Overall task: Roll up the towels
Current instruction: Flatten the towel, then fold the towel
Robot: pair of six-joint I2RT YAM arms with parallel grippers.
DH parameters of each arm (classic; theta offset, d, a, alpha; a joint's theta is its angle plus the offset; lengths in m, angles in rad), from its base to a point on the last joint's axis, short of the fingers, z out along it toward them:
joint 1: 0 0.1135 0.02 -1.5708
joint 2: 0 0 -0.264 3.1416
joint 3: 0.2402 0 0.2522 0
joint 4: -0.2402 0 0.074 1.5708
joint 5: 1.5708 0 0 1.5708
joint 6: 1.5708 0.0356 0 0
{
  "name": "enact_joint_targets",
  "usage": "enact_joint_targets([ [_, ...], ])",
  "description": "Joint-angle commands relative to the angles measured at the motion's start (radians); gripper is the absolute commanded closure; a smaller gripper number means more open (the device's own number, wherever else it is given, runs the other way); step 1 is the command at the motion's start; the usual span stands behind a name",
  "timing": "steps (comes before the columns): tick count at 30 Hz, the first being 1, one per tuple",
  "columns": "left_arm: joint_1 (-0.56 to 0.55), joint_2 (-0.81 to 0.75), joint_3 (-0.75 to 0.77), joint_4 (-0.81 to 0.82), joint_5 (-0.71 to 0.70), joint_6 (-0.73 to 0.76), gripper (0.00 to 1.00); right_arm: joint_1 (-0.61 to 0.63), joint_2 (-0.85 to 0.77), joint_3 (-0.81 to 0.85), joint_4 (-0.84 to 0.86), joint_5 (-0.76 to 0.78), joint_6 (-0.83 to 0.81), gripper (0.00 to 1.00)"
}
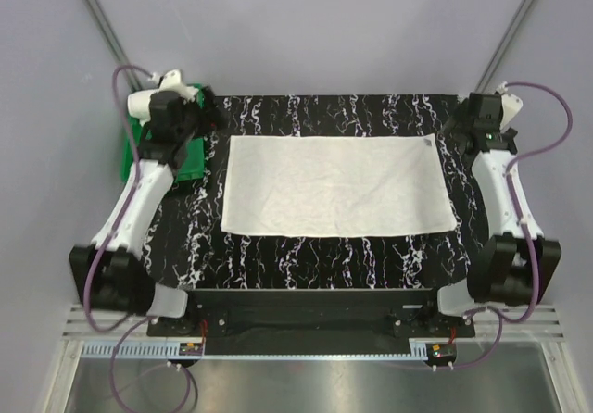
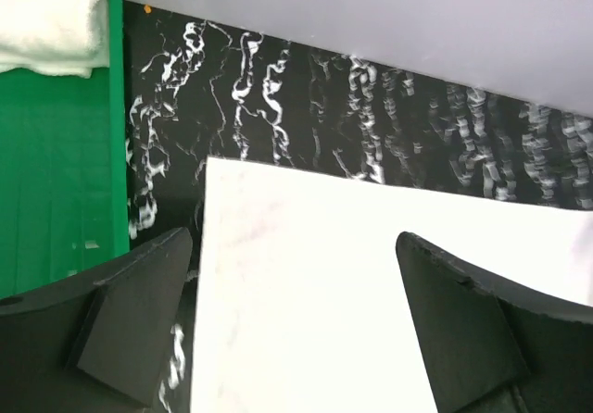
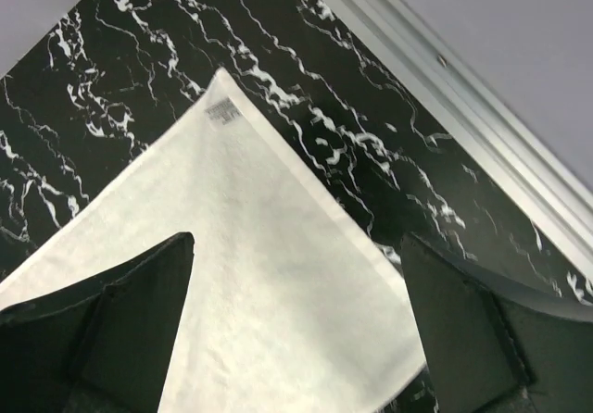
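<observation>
**Spreading wide at both far corners: one towel flat, one in the tray**

Lying flat at the ctr of the black marbled mat (image 1: pixel 324 256), the flat towel (image 1: pixel 338 186) has its long sides running 9-to-3 in the top view. Its far edge is straight and sits near the mat's far edge, w/ a thin strip of bare mat between. The near edge is a bit wavy, and the 4 o'clock corner reaches furthest out. A wider band of bare mat runs along the near side at 6 o'clock. Narrower margins show at 9 and 3.

The left gripper (image 1: pixel 185 107) sits at the towel's 10 o'clock corner w/ its fingers spread wide and nothing pinched. Its wrist cam shows that corner's two edges meeting between the fingers. The right gripper (image 1: pixel 477 121) sits just off the 2 o'clock corner, also spread wide and holding nothing. Its wrist cam shows that corner w/ a small sewn label (image 3: pixel 220 114) at the tip and bare mat beyond on both sides.

The green tray (image 2: pixel 56 200) lies at 9–10 o'clock off the towel, its long wall beside the mat's left edge. A second, bundled towel (image 2: pixel 46 15) rests at the tray's far end, against the wall. Can't tell if it's rolled or only folded.
</observation>
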Motion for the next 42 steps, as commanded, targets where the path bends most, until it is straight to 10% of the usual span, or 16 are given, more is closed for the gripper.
enact_joint_targets([
  [1,0.001,-0.199,-0.241,-0.038,0.011,-0.112,0.05,-0.039,-0.128,-0.136,-0.069,-0.099,0.096,0.00],
  [13,0.001,-0.693,-0.898,-0.052,0.111,-0.321,0.11,-0.039,-0.452,-0.426,-0.136,-0.492,0.185,0.00],
  [30,0.001,-0.500,-0.974,0.035,0.064,-0.341,0.19,-0.039,-0.427,-0.431,-0.166,-0.447,0.155,0.00],
  [42,0.001,-0.368,-0.995,0.207,0.141,-0.351,0.65,-0.048,-0.372,-0.430,-0.153,-0.338,0.138,0.00],
])
